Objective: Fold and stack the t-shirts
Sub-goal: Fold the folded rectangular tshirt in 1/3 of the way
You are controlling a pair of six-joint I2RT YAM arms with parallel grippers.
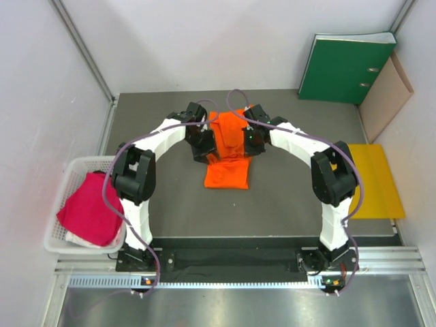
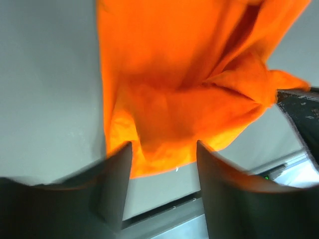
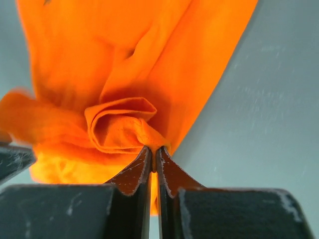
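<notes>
The orange t-shirt (image 1: 228,163) lies bunched in the middle of the grey table, partly lifted across its middle between both grippers. My left gripper (image 1: 204,147) is at the shirt's left edge. In the left wrist view it (image 2: 163,152) is open, with the orange cloth (image 2: 189,89) just past its fingertips and not pinched. My right gripper (image 1: 251,142) is at the shirt's right edge. In the right wrist view it (image 3: 153,152) is shut on a rolled fold of the orange cloth (image 3: 119,124). The magenta-pink t-shirt (image 1: 88,208) lies crumpled in the basket at the left.
A white mesh basket (image 1: 73,170) stands at the table's left edge. A green binder (image 1: 346,68) and a beige folder (image 1: 385,95) lean at the back right. A yellow envelope (image 1: 375,180) lies flat at the right. A metal rail (image 1: 231,262) runs along the near edge.
</notes>
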